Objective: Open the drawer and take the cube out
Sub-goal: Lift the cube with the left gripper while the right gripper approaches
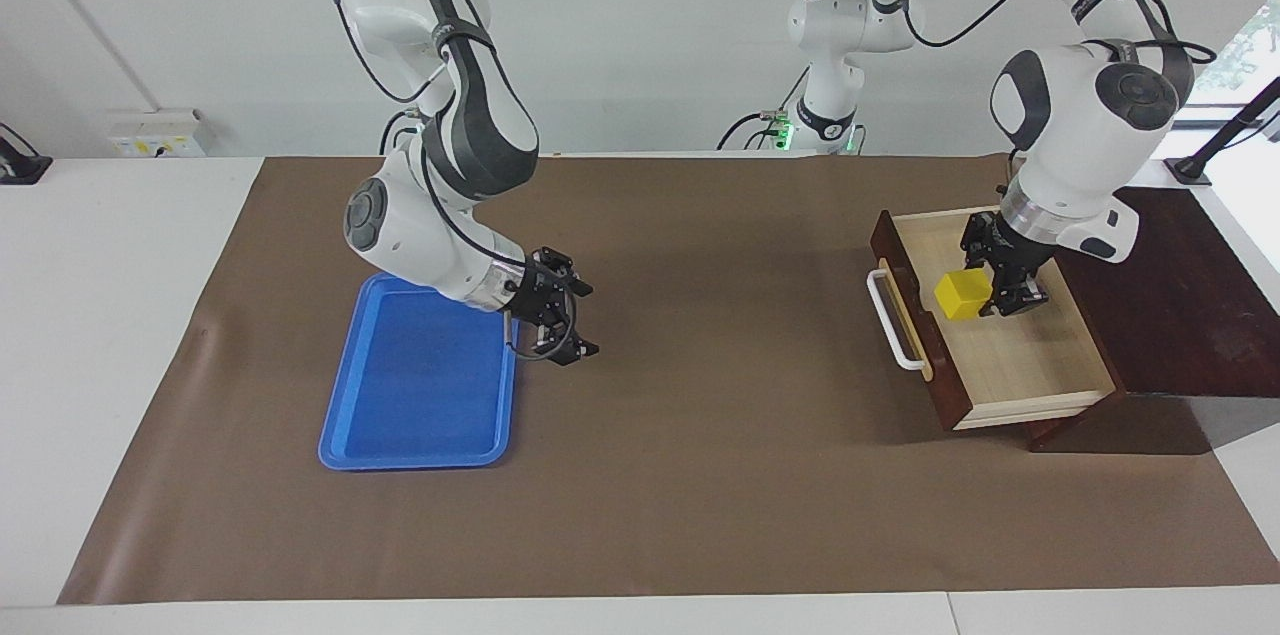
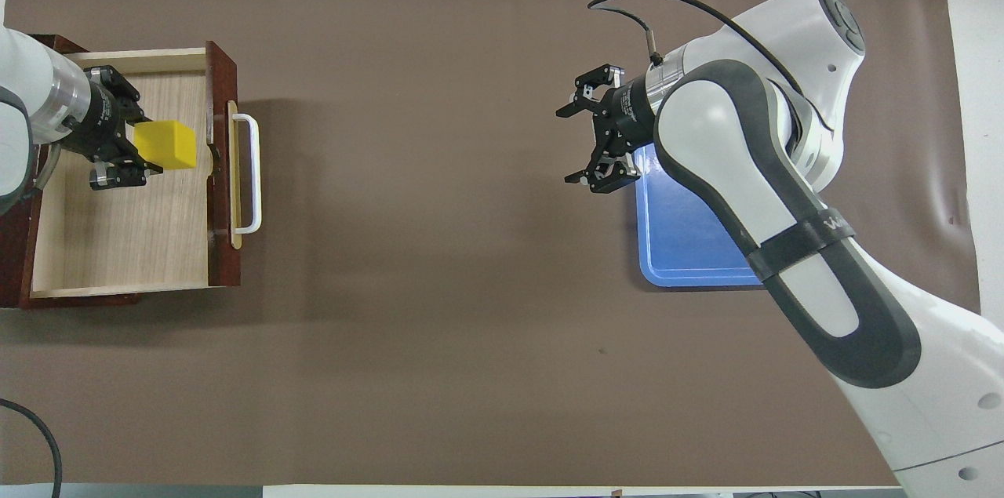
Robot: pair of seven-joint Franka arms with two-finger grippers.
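The drawer [image 1: 1010, 360] stands pulled open at the left arm's end of the table, with its white bar handle [image 1: 893, 320] toward the table's middle. Its pale floor also shows in the overhead view [image 2: 133, 231]. The yellow cube [image 1: 960, 295] is inside the drawer, close to the drawer front. My left gripper [image 1: 987, 293] reaches down into the drawer and is shut on the cube [image 2: 169, 145], one finger on each side. The cube is off the floor. My right gripper [image 1: 560, 320] is open and empty, well above the mat beside the blue tray.
A blue plastic tray [image 1: 420, 385] lies on the brown mat toward the right arm's end; the right arm hangs over its corner [image 2: 690, 247]. The dark cabinet top [image 1: 1180, 295] sits at the table's edge, with the drawer coming out of it.
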